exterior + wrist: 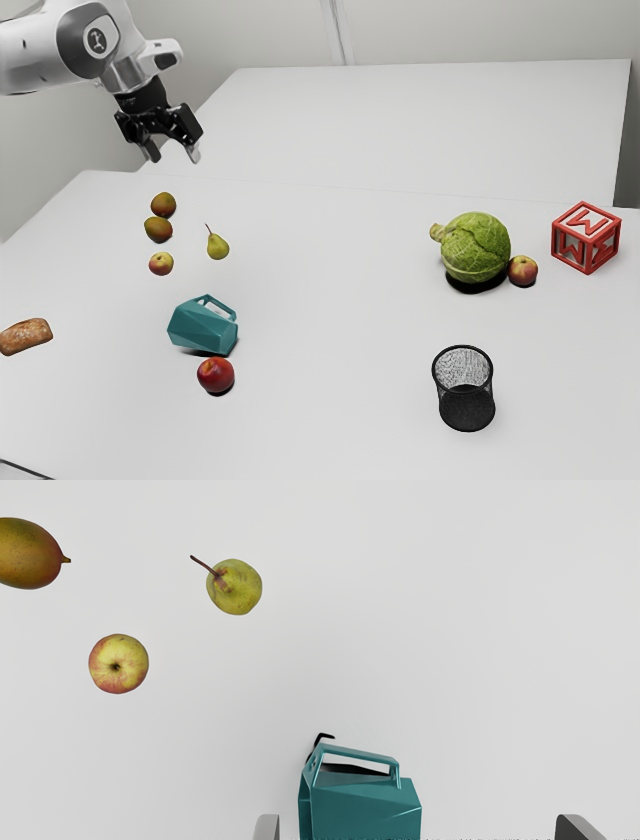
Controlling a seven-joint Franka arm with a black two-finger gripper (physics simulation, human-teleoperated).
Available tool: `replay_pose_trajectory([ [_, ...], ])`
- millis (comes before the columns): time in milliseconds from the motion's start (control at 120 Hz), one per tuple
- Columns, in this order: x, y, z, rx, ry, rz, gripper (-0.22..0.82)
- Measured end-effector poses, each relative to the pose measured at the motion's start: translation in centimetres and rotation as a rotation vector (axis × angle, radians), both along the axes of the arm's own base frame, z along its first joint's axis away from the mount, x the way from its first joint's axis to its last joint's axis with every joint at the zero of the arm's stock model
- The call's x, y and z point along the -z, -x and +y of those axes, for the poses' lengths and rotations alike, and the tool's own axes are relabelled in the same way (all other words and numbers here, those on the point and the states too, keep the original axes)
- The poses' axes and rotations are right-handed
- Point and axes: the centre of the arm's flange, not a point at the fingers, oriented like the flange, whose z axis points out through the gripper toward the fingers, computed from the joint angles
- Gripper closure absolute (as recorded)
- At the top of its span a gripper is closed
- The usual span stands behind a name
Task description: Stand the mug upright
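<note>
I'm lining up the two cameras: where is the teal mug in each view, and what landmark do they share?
Exterior view: the teal mug lies on its side toward the exterior view's left, between the green pear and the dark red apple.
Wrist view: it appears between the open jaws, its handle on the side facing the green pear.
Shared landmark: the green pear, with its long stem.
</note>
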Motion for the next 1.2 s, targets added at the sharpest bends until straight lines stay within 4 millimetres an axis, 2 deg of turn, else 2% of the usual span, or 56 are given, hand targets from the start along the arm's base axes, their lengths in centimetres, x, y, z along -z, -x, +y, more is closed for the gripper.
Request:
replay_pose_trajectory([
  [158, 0.1, 0.1, 0.0, 0.012, 0.001, 0.005, 0.0],
  [233, 0.9, 0.3, 0.0, 0.016, 0.005, 0.024, 0.0],
  [292, 1.5, 0.7, -0.1, 0.019, 0.013, 0.037, 0.0],
  [392, 0.7, 2.1, -0.2, 0.012, 0.071, 0.032, 0.0],
  [433, 1.0, 2.9, 0.2, 0.004, 0.116, 0.04, 0.0],
  [667, 5.4, 5.9, 4.8, -0.057, 0.385, 0.098, 0.0],
  [800, 6.7, 6.9, 8.6, -0.083, 0.453, 0.088, 0.0],
  [900, 8.7, 7.2, 11.2, -0.101, 0.492, 0.092, 0.0],
  [967, 10.4, 7.7, 11.6, -0.099, 0.521, 0.105, 0.0],
  [1058, 12.7, 7.8, 11.3, -0.082, 0.551, 0.115, 0.0],
  [1133, 15.0, 8.0, 11.1, -0.077, 0.574, 0.126, 0.0],
  [1200, 17.6, 8.9, 11.8, -0.1, 0.609, 0.136, 0.0],
])
